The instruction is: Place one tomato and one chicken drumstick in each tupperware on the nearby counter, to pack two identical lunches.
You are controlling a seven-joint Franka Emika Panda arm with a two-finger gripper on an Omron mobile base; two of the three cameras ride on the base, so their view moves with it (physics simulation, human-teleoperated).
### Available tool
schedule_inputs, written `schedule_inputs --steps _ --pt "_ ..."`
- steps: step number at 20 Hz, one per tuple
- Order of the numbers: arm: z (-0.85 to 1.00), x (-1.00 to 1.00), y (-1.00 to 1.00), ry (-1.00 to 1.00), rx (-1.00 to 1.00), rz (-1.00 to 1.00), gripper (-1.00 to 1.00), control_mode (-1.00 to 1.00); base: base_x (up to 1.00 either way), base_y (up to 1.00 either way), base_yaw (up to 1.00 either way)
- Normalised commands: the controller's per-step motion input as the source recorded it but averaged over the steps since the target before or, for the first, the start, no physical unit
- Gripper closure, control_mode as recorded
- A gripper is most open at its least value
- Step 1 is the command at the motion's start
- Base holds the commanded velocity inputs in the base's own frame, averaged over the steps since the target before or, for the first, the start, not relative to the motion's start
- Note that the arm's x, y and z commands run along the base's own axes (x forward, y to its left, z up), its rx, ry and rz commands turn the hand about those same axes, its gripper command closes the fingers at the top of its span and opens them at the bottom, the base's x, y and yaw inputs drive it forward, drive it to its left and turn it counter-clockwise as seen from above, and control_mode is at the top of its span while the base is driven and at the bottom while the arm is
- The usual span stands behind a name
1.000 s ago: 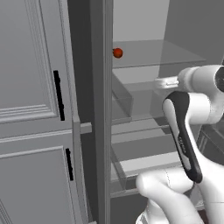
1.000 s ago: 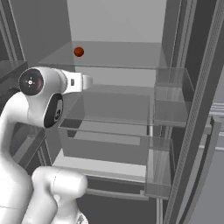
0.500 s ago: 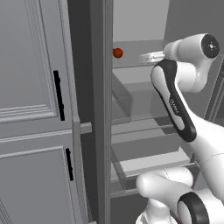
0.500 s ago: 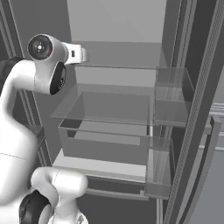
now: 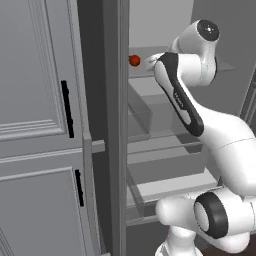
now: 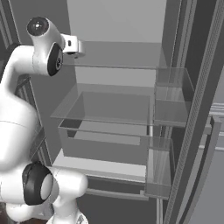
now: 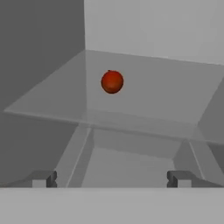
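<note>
A small red tomato (image 7: 112, 82) rests on the fridge's top glass shelf (image 7: 157, 103), toward its back left corner. My gripper (image 7: 111, 179) is open and empty. It sits level with the shelf's front edge, a little short of the tomato, pointing at it. In the left base view the tomato (image 5: 134, 60) lies just left of my gripper (image 5: 149, 61), with a small gap between them. The chicken drumstick, the tupperware and the counter are out of view.
Below the top shelf are more glass shelves and a clear drawer (image 6: 105, 148). Clear door bins (image 6: 173, 100) hang on the right. Tall grey cabinet doors (image 5: 35, 100) with black handles (image 5: 66, 107) stand left of the fridge opening.
The arm has swung up, and the hand has risen from the middle shelf level to the top shelf. It has also moved left toward the tomato. The jaws have stayed open.
</note>
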Motion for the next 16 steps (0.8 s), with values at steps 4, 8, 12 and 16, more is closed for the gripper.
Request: schedule_inputs --steps 4,8,12,16 --pt "-0.16 0.56 0.10 0.03 0.00 0.00 -1.00 -1.00 0.00 0.00 0.00" --pt "-0.28 0.52 0.13 0.00 0.01 0.00 -1.00 -1.00 0.00 0.00 0.00" --pt "-0.27 0.70 0.09 0.04 0.08 0.00 -1.00 -1.00 0.00 0.00 0.00" --pt "-0.11 0.75 0.12 0.09 0.06 0.00 -1.00 -1.00 0.00 0.00 0.00"
